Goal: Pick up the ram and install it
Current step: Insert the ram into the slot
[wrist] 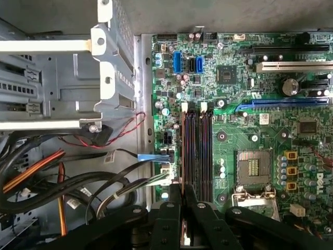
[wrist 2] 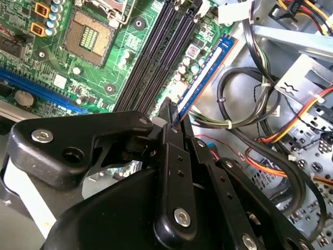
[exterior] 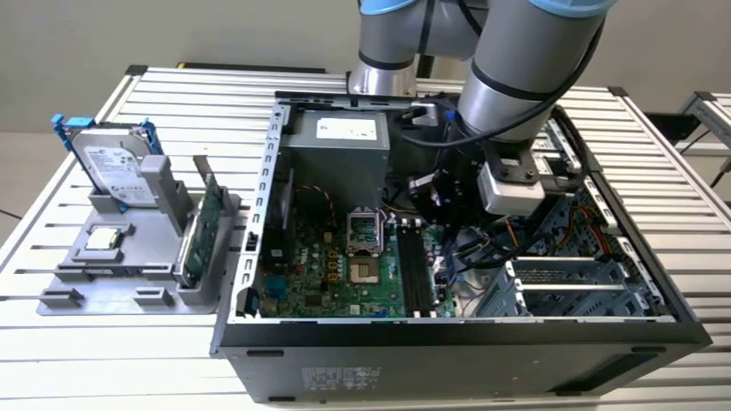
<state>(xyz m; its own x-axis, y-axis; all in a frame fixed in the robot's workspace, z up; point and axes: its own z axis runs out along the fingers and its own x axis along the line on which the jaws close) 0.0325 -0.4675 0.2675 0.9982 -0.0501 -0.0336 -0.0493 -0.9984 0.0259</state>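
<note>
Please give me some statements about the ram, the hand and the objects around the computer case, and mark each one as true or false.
1. The hand holds the ram by one end. True.
2. The ram is fully seated in a black slot. False: it is above the board, beside the memory slots.
3. The hard drive stands in the grey holder outside the case. True.
4. The processor socket is covered by a cooler. False: it is uncovered.

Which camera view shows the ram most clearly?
The second wrist view: the ram appears as a long blue stick held in the gripper, beside the black slots. The first wrist view shows it edge-on. In the exterior view the arm hides it.
</note>
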